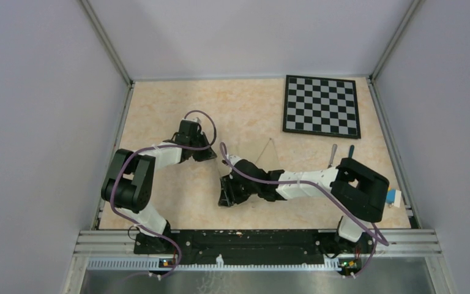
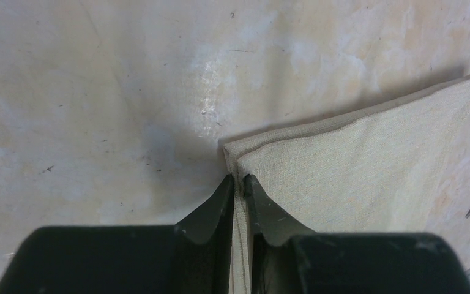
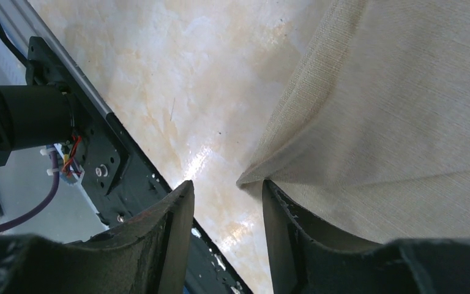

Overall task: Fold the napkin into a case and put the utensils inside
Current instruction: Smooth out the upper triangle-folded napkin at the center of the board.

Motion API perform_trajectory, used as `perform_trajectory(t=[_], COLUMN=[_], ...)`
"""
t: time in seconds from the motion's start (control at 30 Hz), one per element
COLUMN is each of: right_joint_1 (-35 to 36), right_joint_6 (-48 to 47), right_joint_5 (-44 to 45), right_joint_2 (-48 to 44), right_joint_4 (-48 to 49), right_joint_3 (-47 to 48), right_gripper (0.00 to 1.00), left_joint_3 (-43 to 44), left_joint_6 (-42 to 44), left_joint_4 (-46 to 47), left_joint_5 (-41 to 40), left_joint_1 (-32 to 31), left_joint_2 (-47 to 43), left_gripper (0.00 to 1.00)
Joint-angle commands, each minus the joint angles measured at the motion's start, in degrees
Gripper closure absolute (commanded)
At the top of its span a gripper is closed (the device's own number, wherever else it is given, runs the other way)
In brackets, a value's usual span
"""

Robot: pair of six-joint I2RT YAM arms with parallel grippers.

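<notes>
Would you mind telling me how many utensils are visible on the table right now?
2. The silver knife and the dark-handled spoon lie side by side on the near side of the checkered board, their near ends hidden by the right arm.

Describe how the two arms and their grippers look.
The left arm and the right arm each pair white links with bulky black joint housings. A purple cable loops along each arm. The left gripper and the right gripper are black, with curved fingers that taper to narrow tips and carry whitish scuffs.
</notes>
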Motion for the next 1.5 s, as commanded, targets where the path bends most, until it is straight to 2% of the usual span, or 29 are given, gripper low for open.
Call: perform_trajectory(t=[0.0, 0.27, 0.43, 0.57, 0.77, 0.9, 1.23, 1.33, 1.43, 1.47], right_joint_1=[0.2, -0.4, -0.3, 0.7, 2.9, 2.9, 2.8, 2.8, 3.0, 3.2], right_joint_6=[-0.6, 0.0, 2.5, 4.1, 6.4, 3.9, -2.1, -3.5, -2.5, -1.1], right_joint_5=[1.7, -2.1, -5.0, -7.8, -7.3, -4.9, -3.6, 0.3, 7.4, 9.6], right_joint_2=[-6.4, 0.2, 4.0, 7.9, 3.5, -0.5, -5.6, -8.2, -7.7, -7.0], right_joint_4=[0.3, 5.5, 11.8, 15.0, 17.0, 11.8, 1.5, -7.9, -21.1, -24.3], right_joint_3=[-0.2, 2.0, -1.3, -3.3, -12.1, -13.7, -9.8, -5.1, 3.2, 5.5], right_gripper=[0.55, 0.55, 0.56, 0.56, 0.56, 0.56, 0.55, 0.54, 0.48, 0.46], left_joint_3=[-1.8, -1.8, -1.2, -0.1, 1.8, 2.0, 1.7, 1.7, 1.9, 2.0], left_joint_6=[1.3, 0.9, 1.0, 0.6, 1.1, 1.3, 1.9, 1.8, 1.9, 1.9], left_joint_4=[-2.9, -2.7, -3.1, -3.7, -4.2, -4.1, -5.0, -5.7, -6.1, -6.1], left_joint_5=[-3.9, -3.7, -4.0, -4.4, -4.7, -4.4, -4.5, -4.1, -2.1, -1.0], left_joint_1=[-0.1, -0.1, -0.1, 0.2, 0.7, 0.8, 0.8, 0.8, 1.1, 1.2], left_joint_2=[1.8, 2.8, 3.1, 5.0, 7.3, 7.2, 5.2, 4.0, 1.2, 0.0], left_gripper=[0.83, 0.85, 0.87, 0.96, 1.00, 1.00, 1.00, 1.00, 0.85, 0.73])
